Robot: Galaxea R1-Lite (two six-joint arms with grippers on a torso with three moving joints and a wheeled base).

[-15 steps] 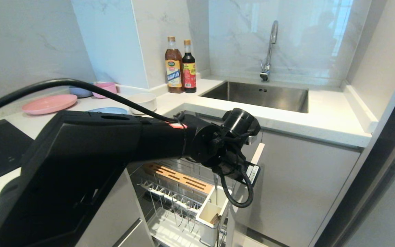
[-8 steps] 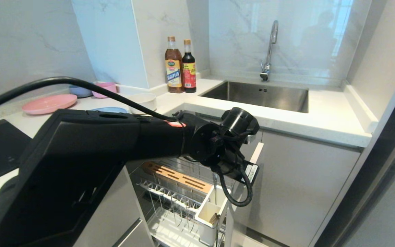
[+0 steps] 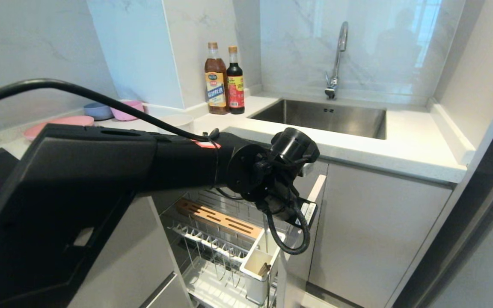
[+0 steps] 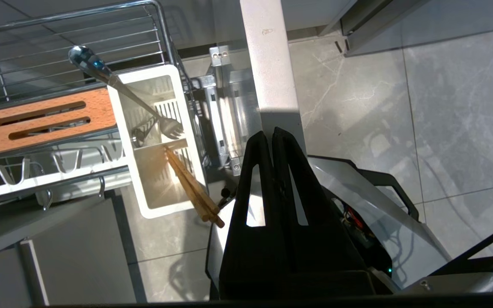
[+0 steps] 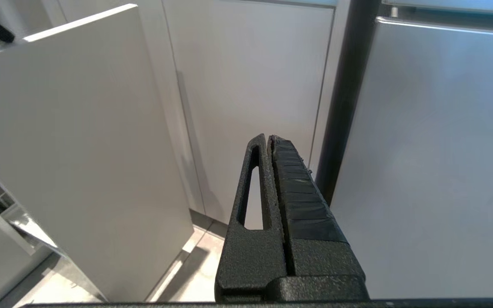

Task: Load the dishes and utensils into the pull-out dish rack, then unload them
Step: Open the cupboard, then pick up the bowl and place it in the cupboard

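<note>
- The long-handled silver metal spoon (image 4: 120, 87) and light wooden chopsticks (image 4: 191, 188) lean in separate compartments of the white plastic utensil caddy (image 4: 118, 107), probably parked upright for draining.
- The left gripper (image 4: 271, 133) hangs above the chrome wire pull-out dish rack (image 3: 212, 244), jaws together, empty.
- The left wrist view shows the spoon; the head view shows the cream-white round bowl (image 3: 180, 121) on the counter.
- The right gripper (image 5: 268, 139), jaws together, faces cabinet doors.

Black arm (image 3: 101, 171), looped black cable (image 3: 289, 239)

Daylight glared off the marble wall (image 3: 357, 47) at one o'clock; edges bowed, arm (image 3: 101, 179) cast soft shadow
</note>
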